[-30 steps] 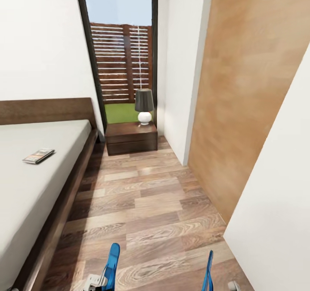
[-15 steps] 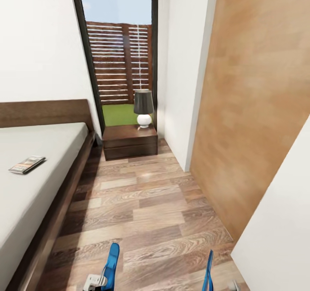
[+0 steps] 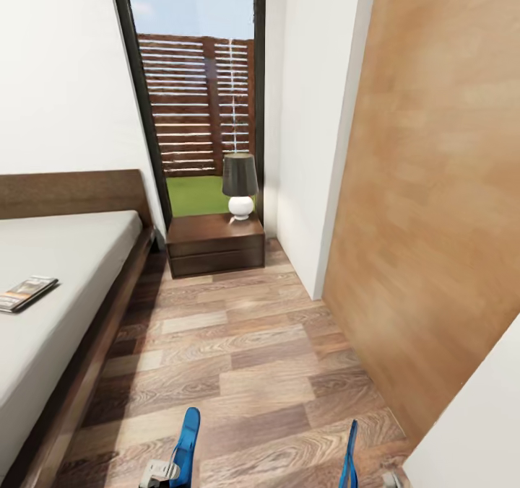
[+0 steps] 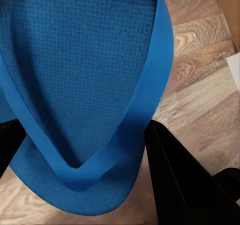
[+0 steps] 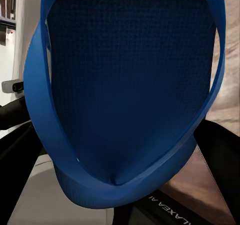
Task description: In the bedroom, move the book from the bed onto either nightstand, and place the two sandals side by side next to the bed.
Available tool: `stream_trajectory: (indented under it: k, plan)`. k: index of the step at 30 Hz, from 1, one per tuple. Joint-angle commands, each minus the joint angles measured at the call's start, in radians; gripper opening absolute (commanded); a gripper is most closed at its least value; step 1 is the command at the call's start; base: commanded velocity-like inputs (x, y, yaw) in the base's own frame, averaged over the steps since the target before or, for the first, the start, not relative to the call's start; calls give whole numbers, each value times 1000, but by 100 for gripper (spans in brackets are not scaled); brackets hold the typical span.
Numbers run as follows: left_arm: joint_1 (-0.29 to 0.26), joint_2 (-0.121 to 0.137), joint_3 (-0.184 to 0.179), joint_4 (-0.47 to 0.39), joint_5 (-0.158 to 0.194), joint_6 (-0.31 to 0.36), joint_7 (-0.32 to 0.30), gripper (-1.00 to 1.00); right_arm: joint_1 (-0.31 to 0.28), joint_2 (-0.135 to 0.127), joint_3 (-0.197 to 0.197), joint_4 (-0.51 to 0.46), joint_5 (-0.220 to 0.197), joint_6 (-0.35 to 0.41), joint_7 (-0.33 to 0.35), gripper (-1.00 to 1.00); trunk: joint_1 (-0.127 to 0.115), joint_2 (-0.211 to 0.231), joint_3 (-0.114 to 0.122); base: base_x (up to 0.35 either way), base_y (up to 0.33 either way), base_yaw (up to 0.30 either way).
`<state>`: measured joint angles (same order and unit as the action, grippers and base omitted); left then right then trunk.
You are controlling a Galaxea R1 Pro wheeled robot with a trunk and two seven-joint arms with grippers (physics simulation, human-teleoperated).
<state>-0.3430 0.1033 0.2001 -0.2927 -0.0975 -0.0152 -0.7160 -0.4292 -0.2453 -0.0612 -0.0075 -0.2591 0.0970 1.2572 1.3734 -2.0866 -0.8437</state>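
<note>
Nearest in: each arm carries one blue sandal. Left sandal (image 3: 189, 441) sits on edge low in the head view, held by the left gripper (image 4: 80, 157); the wrist view has black fingers (image 4: 185, 180) either side of the toe-post end, closed on sole and strap. Right sandal (image 3: 349, 455) likewise edge-on, in the right gripper (image 5: 117, 160), dark fingers (image 5: 15, 150) flanking the toe-post end, clamped on it. My read: foam flip-flops, light, soft and bendy, textured sole so decent friction; pinching sole plus strap near the strap junction looks sound, and gripping by the thin strap alone would let them swing. Both are off the wood-plank floor (image 3: 245, 351), above the aisle next to the bed (image 3: 65, 271), which is the drop zone, so they still need setting flat and parallel there. Further out, the book (image 3: 25, 292) lies flat on the mattress near the left frame edge, fairly near the mattress's aisle-side edge. Judged thin, light, somewhat floppy paperback with a slick cover; take it over an edge or the spine, maybe after sliding it to the mattress edge. Farthest, the nightstand (image 3: 215, 242) stands against the window (image 3: 195, 76) just past the headboard, a lamp (image 3: 240, 185) on its back right corner, front-left top looks free for the book.
</note>
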Motion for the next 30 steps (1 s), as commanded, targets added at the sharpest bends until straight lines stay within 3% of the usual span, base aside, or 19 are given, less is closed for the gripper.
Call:
stream_trajectory:
  k: [1, 30]
  plan:
    - [-1, -1, 8, 0, -11, -3, -6, -100, 0, 0, -8, 0, 1, 10, 4, -100, 0, 0, -1, 327, 0, 0]
    - [-1, -1, 8, 0, -11, -3, -6, -100, 0, 0, -8, 0, 1, 10, 4, -100, 0, 0, -1, 327, 0, 0]
